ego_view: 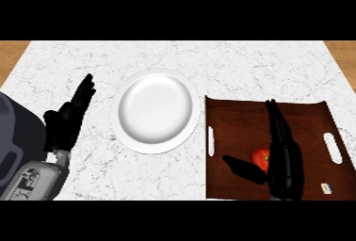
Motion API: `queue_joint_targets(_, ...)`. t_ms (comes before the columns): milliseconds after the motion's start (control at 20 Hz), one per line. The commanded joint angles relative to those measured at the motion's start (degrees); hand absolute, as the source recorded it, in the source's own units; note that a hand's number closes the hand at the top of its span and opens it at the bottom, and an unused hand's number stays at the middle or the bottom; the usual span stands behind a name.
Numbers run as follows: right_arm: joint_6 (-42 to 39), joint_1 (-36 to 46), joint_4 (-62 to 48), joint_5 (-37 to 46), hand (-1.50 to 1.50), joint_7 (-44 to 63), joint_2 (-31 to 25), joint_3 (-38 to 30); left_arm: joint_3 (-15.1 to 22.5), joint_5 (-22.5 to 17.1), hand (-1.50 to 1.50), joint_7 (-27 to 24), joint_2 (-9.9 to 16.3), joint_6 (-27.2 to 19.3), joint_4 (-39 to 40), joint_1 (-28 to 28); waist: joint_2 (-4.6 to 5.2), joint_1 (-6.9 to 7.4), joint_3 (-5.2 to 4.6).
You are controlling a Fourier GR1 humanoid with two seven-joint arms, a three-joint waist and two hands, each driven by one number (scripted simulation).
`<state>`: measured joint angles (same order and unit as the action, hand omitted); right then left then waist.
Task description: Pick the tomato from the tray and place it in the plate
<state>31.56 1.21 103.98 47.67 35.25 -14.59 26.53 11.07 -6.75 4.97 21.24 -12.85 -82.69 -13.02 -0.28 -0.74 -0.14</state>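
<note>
White marble desk point(243, 66): right hand point(284, 160), fingers straight and open, hovers beside the round red tomato point(259, 157) on the dark brown tray point(306, 117); closing squarely around it should secure the lift toward the white oval plate point(156, 113).

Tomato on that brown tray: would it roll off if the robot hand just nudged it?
Probably it would roll a bit: the tomato looks round and smooth, and the tray looks flat under it. It may also be slippery to hold. The right robot hand, fingers straight, partly hides it, so I cannot judge its softness.
</note>
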Motion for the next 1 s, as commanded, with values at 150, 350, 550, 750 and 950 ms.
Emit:
queue_joint_targets(150,-25.1,-1.2,13.4,1.5,-1.50,19.3,-7.7,-1.1,-1.3,0.6,0.00,-0.4,0.2,0.3,2.8,-1.5,0.10,-0.61,-0.14)
queue_joint_targets(350,-38.5,1.2,20.5,-1.5,-1.50,32.2,-6.1,0.5,-0.5,1.2,0.00,0.3,-0.5,0.0,0.0,-0.7,-0.04,0.41,-0.07)
queue_joint_targets(550,-46.0,4.8,20.8,-6.5,-1.50,37.9,-5.0,-2.8,-0.5,1.7,0.00,-0.9,-1.4,0.6,0.7,-0.4,0.19,0.84,0.03)
queue_joint_targets(750,-47.4,2.9,18.7,-13.7,-1.50,33.9,-7.4,-10.4,-2.4,1.3,0.00,-1.2,-1.0,2.5,4.6,-3.3,0.38,0.37,0.09)
queue_joint_targets(950,-47.6,4.6,13.8,-13.5,-1.50,33.3,-5.9,-10.4,-1.1,2.6,0.00,-1.9,-2.8,1.8,1.4,0.7,0.28,0.93,0.11)
